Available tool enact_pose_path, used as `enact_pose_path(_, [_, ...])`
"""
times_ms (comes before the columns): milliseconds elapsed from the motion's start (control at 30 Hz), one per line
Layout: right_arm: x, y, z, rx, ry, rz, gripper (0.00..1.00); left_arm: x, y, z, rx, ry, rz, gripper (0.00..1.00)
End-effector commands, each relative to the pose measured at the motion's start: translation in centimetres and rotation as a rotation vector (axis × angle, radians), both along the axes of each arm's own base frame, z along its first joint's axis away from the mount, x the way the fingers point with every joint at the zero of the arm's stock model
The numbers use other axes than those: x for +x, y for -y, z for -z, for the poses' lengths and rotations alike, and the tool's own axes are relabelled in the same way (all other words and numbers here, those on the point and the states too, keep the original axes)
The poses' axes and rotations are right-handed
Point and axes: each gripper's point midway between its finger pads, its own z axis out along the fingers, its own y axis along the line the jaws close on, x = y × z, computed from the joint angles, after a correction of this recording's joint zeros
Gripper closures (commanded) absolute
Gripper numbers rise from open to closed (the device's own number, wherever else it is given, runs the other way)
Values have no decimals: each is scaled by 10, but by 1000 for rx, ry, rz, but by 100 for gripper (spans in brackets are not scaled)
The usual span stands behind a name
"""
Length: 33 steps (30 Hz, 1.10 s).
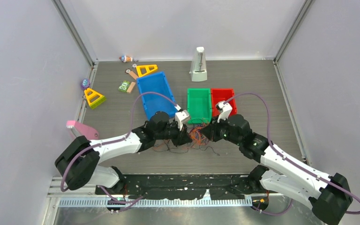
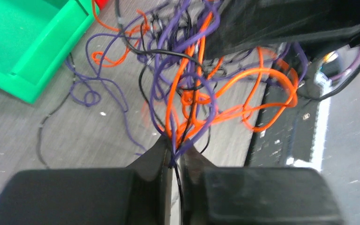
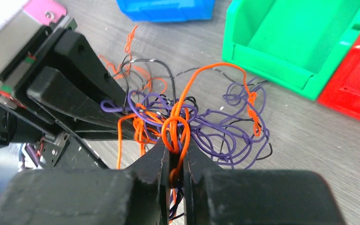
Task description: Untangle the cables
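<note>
We see cables in one orange-purple-black knot held above table, near green bin (no strand separate); left gripper clamps purple, orange strands; right gripper clamps orange loop. Untangling barely begun, we judge.

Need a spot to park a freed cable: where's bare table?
Bare: table right of the red bin up to the wall; strip between the blue bin and nearer yellow triangle. Crowded: in front of the green bin, where left gripper and right gripper both pinch the cables.
</note>
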Motion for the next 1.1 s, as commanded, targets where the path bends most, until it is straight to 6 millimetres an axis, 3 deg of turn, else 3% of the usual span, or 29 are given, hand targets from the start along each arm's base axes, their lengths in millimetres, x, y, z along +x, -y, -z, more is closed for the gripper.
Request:
enact_pose_path(0, [21, 9, -43, 42, 104, 118, 92, 11, -4, -2, 47, 30, -54, 100])
enact_pose_path(67, [29, 27, -33, -26, 88, 214, 90, 23, -15, -2, 71, 66, -142, 100])
enact_pose_path(167, [42, 64, -10, -151, 45, 429, 77, 43, -38, -2, 109, 129, -301, 100])
enact_pose_path(233, [44, 89, 5, -231, 17, 553, 73, 54, -56, 0, 132, 152, -401, 100])
enact_pose_path(267, [42, 98, 13, -266, -1, 583, 66, 60, -64, -1, 142, 163, -452, 100])
enact_pose_path(300, [43, 106, 16, -278, -4, 632, 54, 65, -74, 2, 160, 171, -501, 100])
enact_pose_path(400, [41, 122, 25, -302, -12, 706, 46, 74, -90, 2, 194, 185, -585, 100])
enact_pose_path(433, [40, 125, 28, -308, -15, 719, 33, 74, -92, 2, 196, 185, -589, 100])
enact_pose_path(467, [40, 125, 28, -306, -15, 712, 27, 73, -89, 2, 188, 183, -572, 100])
enact_pose_path(500, [42, 118, 25, -290, -5, 676, 19, 70, -84, 0, 171, 181, -540, 100])
enact_pose_path(667, [31, 47, 12, -113, 61, 265, 14, 63, -68, 4, 170, 149, -449, 100])
enact_pose_path(800, [32, 18, 11, -46, 71, 149, 14, 60, -65, 5, 172, 137, -424, 100])
enact_pose_path(833, [36, 12, 5, -25, 87, 139, 14, 60, -66, 5, 172, 138, -426, 100])
enact_pose_path(867, [37, 6, 12, -36, 67, 119, 15, 61, -67, 5, 175, 139, -430, 100])
enact_pose_path(900, [42, -1, 5, -18, 85, 113, 16, 61, -67, 6, 179, 139, -432, 100])
enact_pose_path(933, [45, -5, 13, -36, 69, 104, 17, 61, -67, 6, 183, 136, -433, 100])
enact_pose_path(1033, [52, -32, 12, -33, 68, 40, 19, 61, -67, 9, 194, 130, -430, 100])
enact_pose_path(1067, [57, -39, 5, -22, 82, 37, 20, 61, -66, 9, 196, 129, -429, 100])
